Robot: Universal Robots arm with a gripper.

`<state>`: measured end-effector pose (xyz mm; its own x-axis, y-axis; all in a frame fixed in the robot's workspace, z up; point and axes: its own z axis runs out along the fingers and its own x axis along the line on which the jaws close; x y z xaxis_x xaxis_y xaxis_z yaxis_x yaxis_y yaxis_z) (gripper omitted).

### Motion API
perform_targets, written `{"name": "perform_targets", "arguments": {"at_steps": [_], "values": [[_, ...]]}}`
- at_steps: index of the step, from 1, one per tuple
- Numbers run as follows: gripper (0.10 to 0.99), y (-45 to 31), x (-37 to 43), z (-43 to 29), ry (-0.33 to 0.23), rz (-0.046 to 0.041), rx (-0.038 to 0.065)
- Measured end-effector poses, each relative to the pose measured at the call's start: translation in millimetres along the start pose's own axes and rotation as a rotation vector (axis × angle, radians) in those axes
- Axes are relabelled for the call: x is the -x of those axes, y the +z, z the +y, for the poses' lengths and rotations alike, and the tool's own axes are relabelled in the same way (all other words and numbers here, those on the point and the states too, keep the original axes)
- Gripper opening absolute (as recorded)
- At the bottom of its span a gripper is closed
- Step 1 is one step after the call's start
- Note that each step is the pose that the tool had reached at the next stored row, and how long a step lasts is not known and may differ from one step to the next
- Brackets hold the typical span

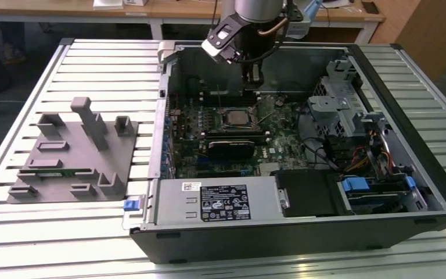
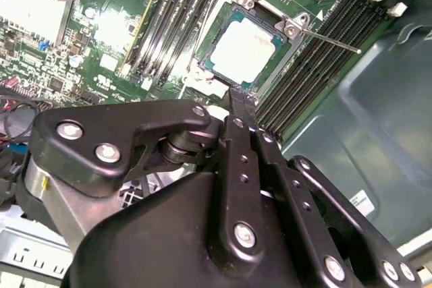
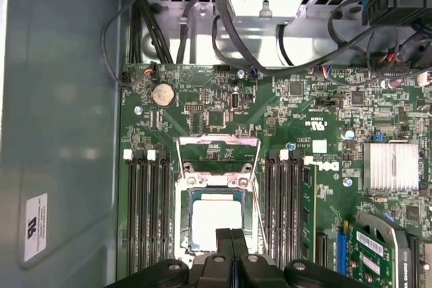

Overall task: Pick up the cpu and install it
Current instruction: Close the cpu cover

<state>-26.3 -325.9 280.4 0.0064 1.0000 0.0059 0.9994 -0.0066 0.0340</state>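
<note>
The pincer (image 3: 230, 233) has its two black fingers (image 2: 237, 139) pressed flat together with nothing between them. Just ahead of their tips lies the cpu (image 3: 216, 215), pale and square, seated flat in its socket (image 3: 181, 220); whether the tips touch it cannot be told. The pincer's own body cuts off the edge of the cpu nearest to it in the first wrist view, and in the second wrist view its linkage blocks much of the board behind the tips. On both sides of the tips run dark memory slots (image 3: 148, 214). A thin metal lever (image 2: 331, 40) sticks out past the socket's corner, plain in the second wrist view. Farther ahead of the pincer sit a coin battery (image 3: 161, 94) and, off to one side, a finned heat sink (image 3: 389, 165). Beyond them black cables (image 3: 223, 25) loop over the board's far edge. A grey case wall (image 3: 61, 99) closes one side. The exterior view shows the pincer (image 1: 252, 87) reaching down into the open computer case (image 1: 432, 174). Well away from it, toward the exterior view's left, a grey holder tray (image 1: 60, 174) rests on the slatted table (image 1: 53, 244).
</note>
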Motion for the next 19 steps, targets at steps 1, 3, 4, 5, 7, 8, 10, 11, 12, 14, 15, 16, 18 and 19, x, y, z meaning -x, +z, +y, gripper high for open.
{"name": "perform_targets", "arguments": {"at_steps": [1, 3, 4, 5, 7, 8, 10, 11, 12, 14, 15, 16, 18, 19], "values": [[0.106, -0.1, 0.0, 0.0, 0.0, 0.0002, 0.0], [0.106, -0.1, 0.0, 0.5, 0.0, 0.0003, 0.0], [0.106, -0.1, 0.0, 1.4, 0.0, 0.0001, 0.0], [0.106, -0.1, 0.0, 2.5, 0.0, 0.0, 0.0], [0.106, 0.0, 0.0, 6.1, 0.0, 0.0, 0.0], [0.106, 0.1, 0.0, 8.1, 0.0, 0.0001, 0.0], [0.106, 0.2, 0.0, 9.9, 0.0, 0.0001, 0.0], [0.106, 0.1, -0.1, 10.1, 0.0, 0.0, 0.0], [0.106, -0.5, -0.1, 10.3, 0.0, -0.0002, 0.0], [0.106, -1.3, -0.1, 10.9, 0.0, 0.0001, 0.0], [0.106, -1.3, -0.1, 11.7, 0.0, 0.0003, 0.0], [0.106, -1.3, -0.1, 12.7, 0.0, 0.0003, 0.0], [0.106, -1.2, -0.1, 16.6, 0.0, 0.0011, 0.0], [0.106, -1.1, -0.1, 18.7, 0.0, 0.0013, 0.0]]}}
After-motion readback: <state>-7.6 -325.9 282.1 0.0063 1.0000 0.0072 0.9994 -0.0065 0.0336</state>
